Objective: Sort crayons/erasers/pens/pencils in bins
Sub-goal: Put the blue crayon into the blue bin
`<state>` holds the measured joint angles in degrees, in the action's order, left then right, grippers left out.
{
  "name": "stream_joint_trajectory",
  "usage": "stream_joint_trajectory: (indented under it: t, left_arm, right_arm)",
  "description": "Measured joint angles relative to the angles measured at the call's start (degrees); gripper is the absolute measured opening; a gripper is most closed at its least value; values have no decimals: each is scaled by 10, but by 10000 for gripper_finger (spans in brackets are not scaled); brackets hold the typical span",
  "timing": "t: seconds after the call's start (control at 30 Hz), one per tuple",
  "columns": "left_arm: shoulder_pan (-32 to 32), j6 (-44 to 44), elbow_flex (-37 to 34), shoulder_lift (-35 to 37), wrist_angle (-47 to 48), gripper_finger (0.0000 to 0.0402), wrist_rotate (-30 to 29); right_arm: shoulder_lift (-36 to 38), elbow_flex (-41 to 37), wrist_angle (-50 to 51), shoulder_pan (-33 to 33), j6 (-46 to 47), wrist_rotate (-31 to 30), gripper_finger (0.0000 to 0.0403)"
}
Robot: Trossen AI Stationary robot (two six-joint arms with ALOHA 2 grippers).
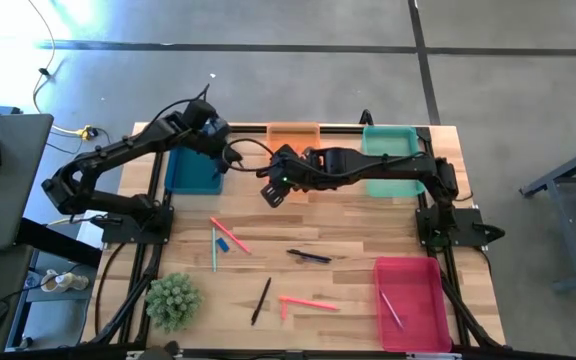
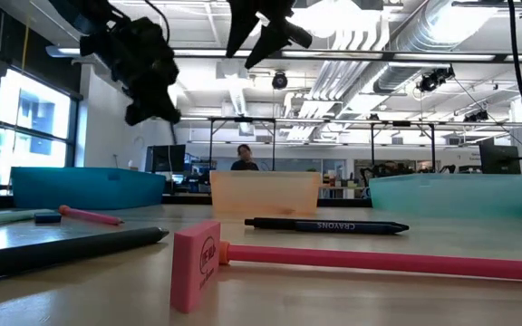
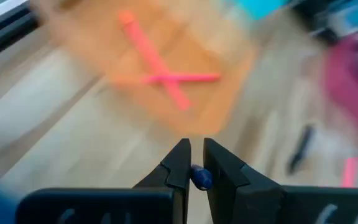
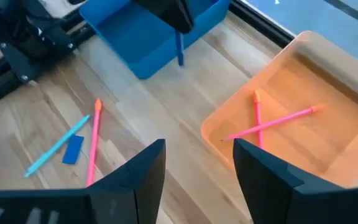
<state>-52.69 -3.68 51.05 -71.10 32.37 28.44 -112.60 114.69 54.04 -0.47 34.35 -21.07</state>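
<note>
My left gripper (image 1: 218,152) hangs above the dark blue bin (image 1: 192,170), shut on a slim blue stick (image 4: 179,50); the stick's end shows between the fingers in the left wrist view (image 3: 199,178). My right gripper (image 1: 271,192) is open and empty, above the table just in front of the orange bin (image 1: 293,135); it also shows in its own wrist view (image 4: 194,168). Two pink sticks (image 4: 272,121) lie crossed in the orange bin. The teal bin (image 1: 389,150) stands at the far right, the red-pink bin (image 1: 408,300) at the near right. My left gripper pinches the blue stick near its upper end (image 3: 199,178) between its two fingers. The fingers come from above, pointing down. The stick hangs straight below them (image 4: 179,53), lifted clear, over the blue bin's right end.
On the table lie a pink stick (image 4: 94,140), a light blue stick (image 4: 58,146) and a blue eraser (image 4: 73,149), two black pens (image 1: 308,256) (image 1: 260,300), another pink stick (image 1: 306,303) and a pink eraser (image 2: 196,267). A green plant (image 1: 173,300) stands at the near left.
</note>
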Motion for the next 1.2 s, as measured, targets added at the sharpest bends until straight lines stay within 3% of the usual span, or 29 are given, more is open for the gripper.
stream_joint_trajectory:
  t: [0.37, 0.47, 0.73, 1.2]
  left_arm:
    - [-30, 50, 38, 13, 164, 21, -254]
    - [-33, 46, 38, 11, 196, 21, -296]
    - [-32, -6, 37, -6, 243, 21, -313]
    - [-46, 15, 36, -93, 244, 23, -317]
  right_arm:
    - [0, 0, 11, -21, -86, 63, 181]
    - [0, -1, 13, -22, -91, 63, 181]
    - [-2, -2, 34, -21, -94, 63, 181]
    - [-37, -3, 49, -8, -74, 72, 181]
